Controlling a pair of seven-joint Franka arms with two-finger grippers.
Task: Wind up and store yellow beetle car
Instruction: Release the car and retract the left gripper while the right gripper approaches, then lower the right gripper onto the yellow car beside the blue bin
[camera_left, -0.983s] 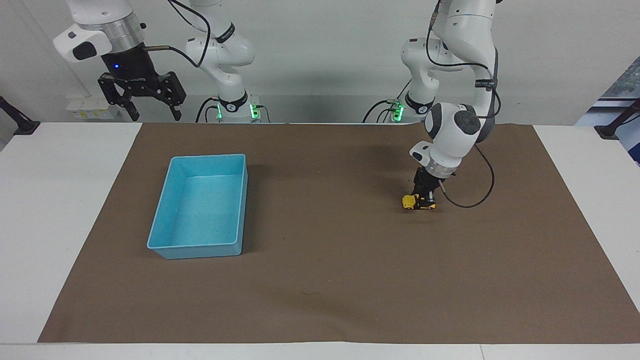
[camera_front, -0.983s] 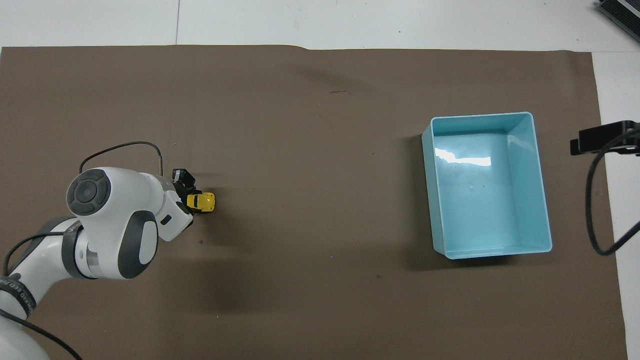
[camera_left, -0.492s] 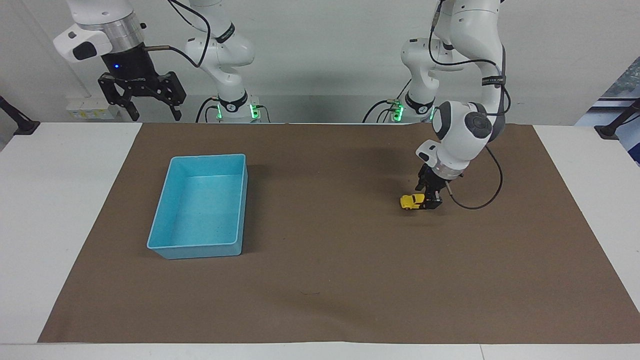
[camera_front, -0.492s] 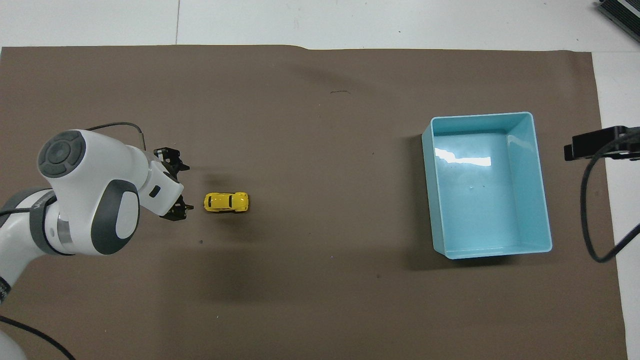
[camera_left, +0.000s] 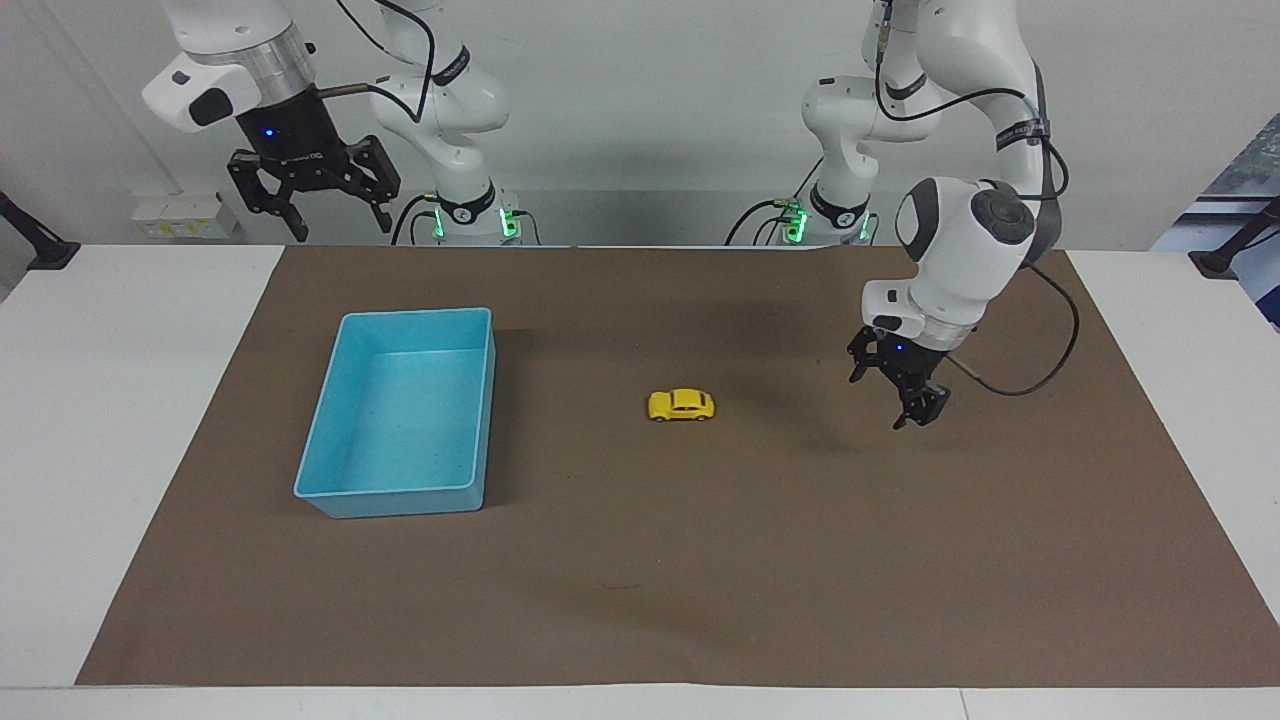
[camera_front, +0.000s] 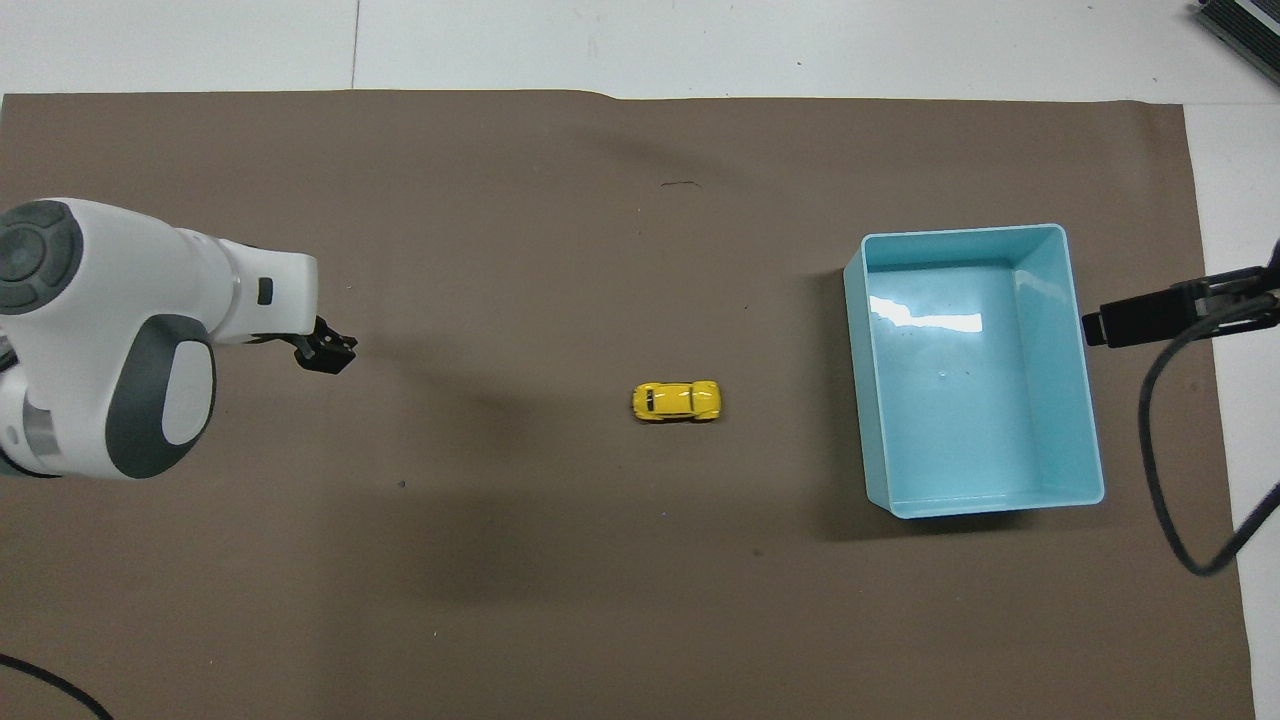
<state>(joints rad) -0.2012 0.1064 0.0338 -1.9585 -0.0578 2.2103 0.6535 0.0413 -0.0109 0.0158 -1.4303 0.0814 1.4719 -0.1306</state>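
The yellow beetle car (camera_left: 681, 405) stands free on its wheels on the brown mat (camera_left: 640, 560), near the middle of the table, between my left gripper and the light blue bin (camera_left: 400, 500). It also shows in the overhead view (camera_front: 677, 401), pointing at the bin (camera_front: 975, 400), which is empty. My left gripper (camera_left: 888, 400) is open and empty, low over the mat toward the left arm's end, well apart from the car. My right gripper (camera_left: 342, 232) is open and empty, raised high over the table, near the bin.
The mat covers most of the white table (camera_left: 130, 400). A black cable (camera_left: 1040, 360) loops off the left wrist. A small dark scuff (camera_front: 680, 184) marks the mat farther from the robots than the car.
My left gripper let go of the car, rose and drew back toward the left arm's end. The car rolled across the mat toward the bin. My right gripper shifted a little toward the bin.
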